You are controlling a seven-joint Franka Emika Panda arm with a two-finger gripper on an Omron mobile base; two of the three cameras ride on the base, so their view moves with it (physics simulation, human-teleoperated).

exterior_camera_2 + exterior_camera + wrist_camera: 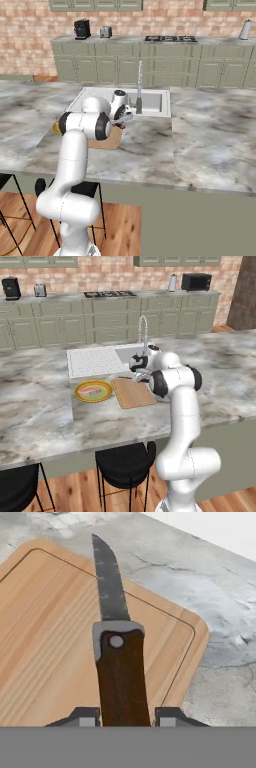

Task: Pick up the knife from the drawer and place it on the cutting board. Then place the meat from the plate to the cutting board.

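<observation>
The step in hand was setting the knife (pixel 117 662) down on the cutting board (pixel 45 637), and the hand view suggested it was nearly there. To do it well, the end effector (pixel 125 716) needed to lower until the blade lay flat against the wood, then let go only once the knife was supported. The handle sat near the board's corner beside the bare table (pixel 220 612), so a small shift inward before release would have kept it from hanging over the edge.

The end effector's fingers stood narrowly apart, one on each side of the dark brown handle, clamped on the knife. The blade ran straight ahead of the fingertips over the board. Whether the blade already touched the wood could not be told.

Beyond the board, to the end effector's far side in the left base view, the meat (pixel 91 391) lay on the plate (pixel 81 395), waiting its turn.
</observation>
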